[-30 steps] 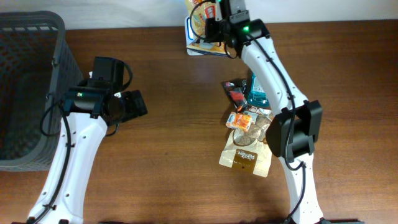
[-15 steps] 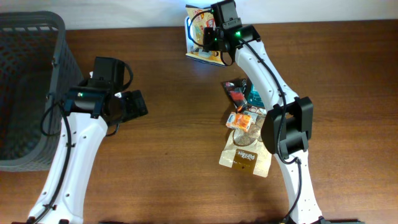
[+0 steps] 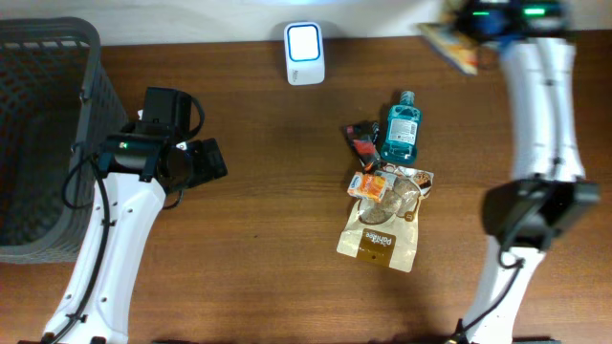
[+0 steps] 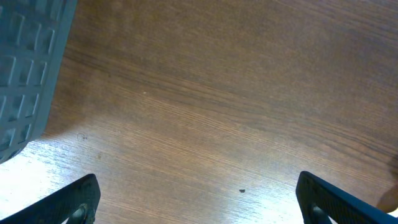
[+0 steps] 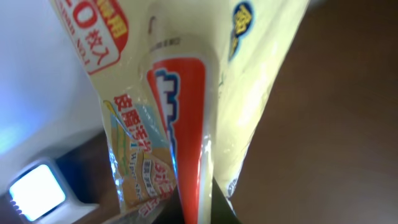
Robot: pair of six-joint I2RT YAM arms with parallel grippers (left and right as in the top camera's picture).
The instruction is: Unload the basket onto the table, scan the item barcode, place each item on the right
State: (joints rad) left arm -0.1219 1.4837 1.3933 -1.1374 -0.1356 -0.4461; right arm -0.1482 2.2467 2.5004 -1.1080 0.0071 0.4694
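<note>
The scanner (image 3: pixel 304 40) lies at nine o'clock from the right gripper (image 3: pixel 475 23), clamped on the yellow packet (image 3: pixel 448 40); the left gripper (image 3: pixel 206 161) gapes wide, empty.

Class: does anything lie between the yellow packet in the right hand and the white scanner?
Nothing visible. Only bare brown wooden table separates the yellow plastic packet from the white box scanner; the teal bottle lies off that line.

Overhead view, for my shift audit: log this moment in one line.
right gripper: shut on yellow packet | scanner: lit, uncovered | left gripper: open, empty
</note>
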